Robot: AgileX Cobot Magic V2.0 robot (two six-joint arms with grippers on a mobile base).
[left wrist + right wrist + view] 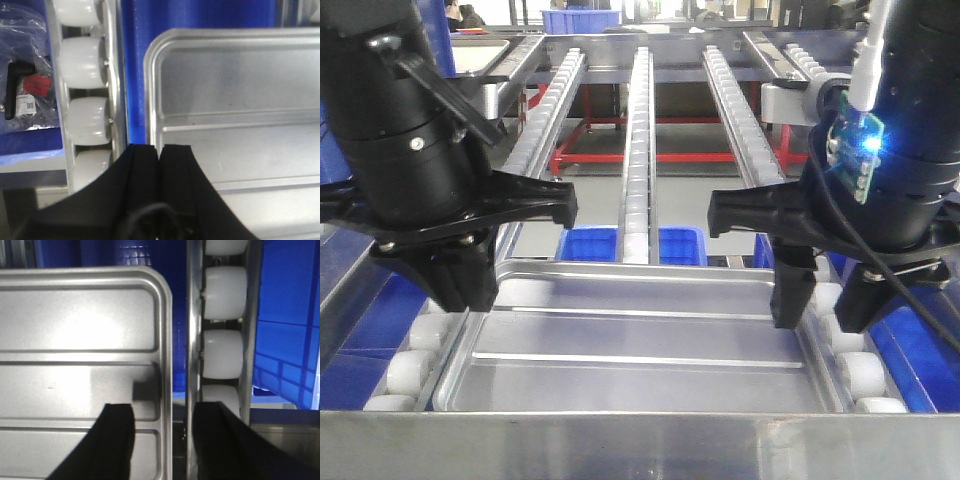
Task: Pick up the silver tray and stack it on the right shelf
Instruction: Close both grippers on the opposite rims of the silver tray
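The silver tray [640,350] lies flat on the white roller rails [638,150], just behind the flat steel front lip [640,445]. Two long ridges cross its floor. My left gripper [465,300] stands at the tray's left rim, and in the left wrist view its fingers [160,146] are pressed together with the tray's [240,100] rim running beneath them. My right gripper [820,322] is open and straddles the right rim. In the right wrist view it [166,407] has one finger over the tray [75,330] floor and the other over the rollers [225,290].
Blue bins [588,243] sit below the rails, with a red frame [590,155] on the floor behind. A dull flat tray [480,55] rests at the back left. A plastic bag [27,90] with a tagged item lies left of the left roller rail [82,60].
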